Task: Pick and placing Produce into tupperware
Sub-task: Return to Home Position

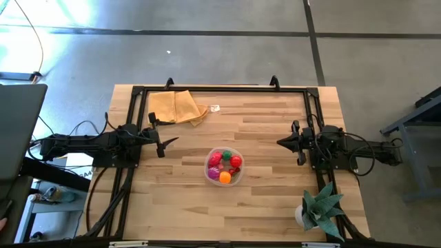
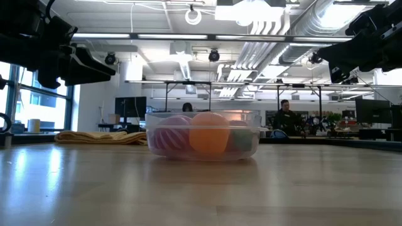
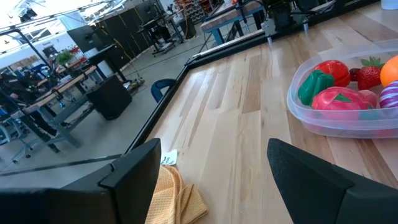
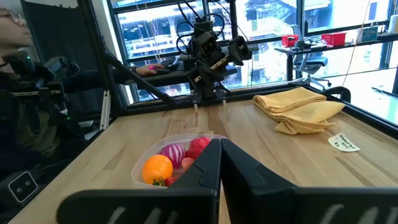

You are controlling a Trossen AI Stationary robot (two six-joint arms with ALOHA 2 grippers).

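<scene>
The clear round tupperware (image 1: pixel 224 166) stands on the wooden table's middle, resting on its base. It holds several toy produce pieces: red, green, orange, pink and magenta (image 3: pixel 339 93). It also shows in the low view (image 2: pixel 204 135) and the right wrist view (image 4: pixel 168 163). My left gripper (image 1: pixel 169 142) hovers open and empty to the left of the tub, its fingers wide apart in the left wrist view (image 3: pixel 214 155). My right gripper (image 1: pixel 281 142) hovers shut and empty to the right of the tub, its fingers together in the right wrist view (image 4: pixel 221 144). No produce shows outside the tub.
A tan folded cloth (image 1: pixel 178 107) lies at the far left, with a small white tag (image 1: pixel 215 108) beside it. A spiky green potted plant (image 1: pixel 320 207) stands at the near right corner. A black frame (image 1: pixel 220 88) runs around the table. A person (image 4: pixel 18 37) sits beyond the table.
</scene>
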